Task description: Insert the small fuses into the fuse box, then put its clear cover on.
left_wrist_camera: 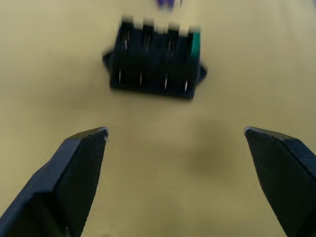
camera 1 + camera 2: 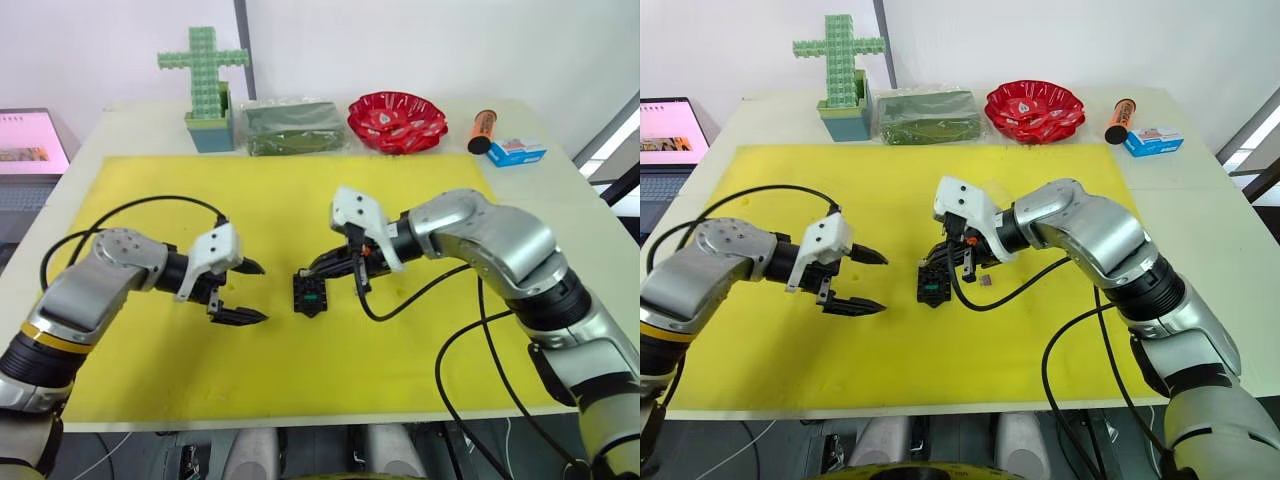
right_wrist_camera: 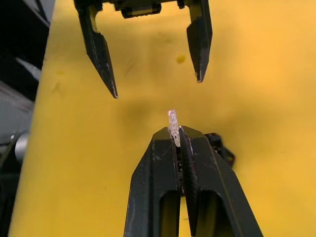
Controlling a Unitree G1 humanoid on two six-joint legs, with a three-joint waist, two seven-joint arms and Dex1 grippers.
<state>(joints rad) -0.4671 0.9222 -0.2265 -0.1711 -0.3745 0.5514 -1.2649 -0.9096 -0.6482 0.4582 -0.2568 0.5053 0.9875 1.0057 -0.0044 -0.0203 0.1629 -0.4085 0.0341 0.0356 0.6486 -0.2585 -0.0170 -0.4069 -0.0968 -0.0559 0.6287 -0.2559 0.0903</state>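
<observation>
While my right pincer [image 3: 177,132] bends in over the fuse box [image 2: 309,292] on the yellow mat [image 2: 280,200], pinching a pale fuse [image 3: 172,122], my left pincer [image 2: 246,290] waits beside it, spread wide.

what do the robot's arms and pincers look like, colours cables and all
Both arms are rounded silver-grey metal shells with black joint bands; the left arm also carries a yellow-gold ring near its lower end. Loose black cables loop from each forearm to the wrist. Each wrist ends in a white housing, from which the left pincer and right pincer extend two black, tapering, pointed fingers.
</observation>
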